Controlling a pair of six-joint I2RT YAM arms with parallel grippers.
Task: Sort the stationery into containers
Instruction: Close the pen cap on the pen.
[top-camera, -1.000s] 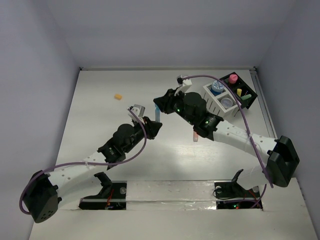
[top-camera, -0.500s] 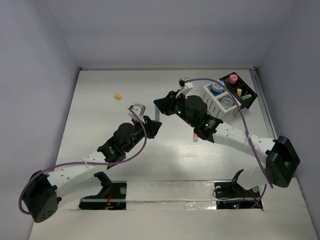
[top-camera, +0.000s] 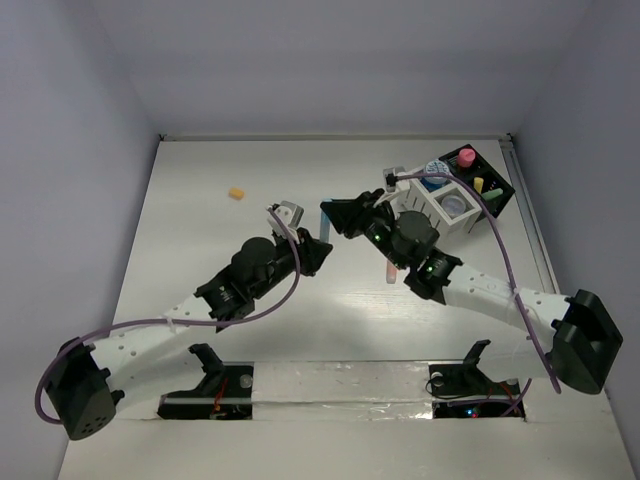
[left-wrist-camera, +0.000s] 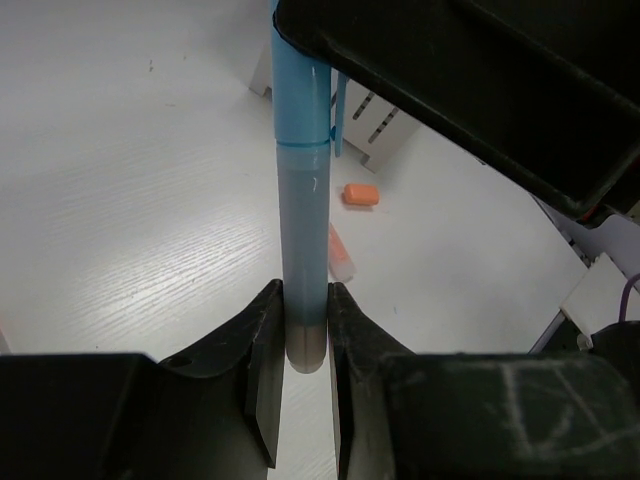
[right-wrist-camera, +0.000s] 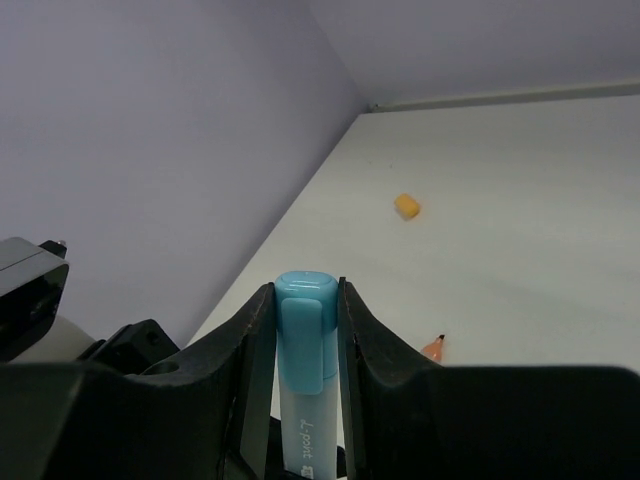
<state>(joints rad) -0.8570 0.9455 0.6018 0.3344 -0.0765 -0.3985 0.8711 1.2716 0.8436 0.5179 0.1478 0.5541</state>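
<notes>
My left tool (left-wrist-camera: 306, 325) is clamped on the grey end of the slim light-blue plastic pen (left-wrist-camera: 303, 200). My right tool (right-wrist-camera: 300, 310) pinches its capped end. The pen bridges my 2 tools, seemingly above the white table (left-wrist-camera: 120, 200).

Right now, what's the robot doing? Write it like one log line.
state: two-arm hold | blue pen: gripped at both ends | left tool: shut on barrel end | right tool: shut on cap end
</notes>
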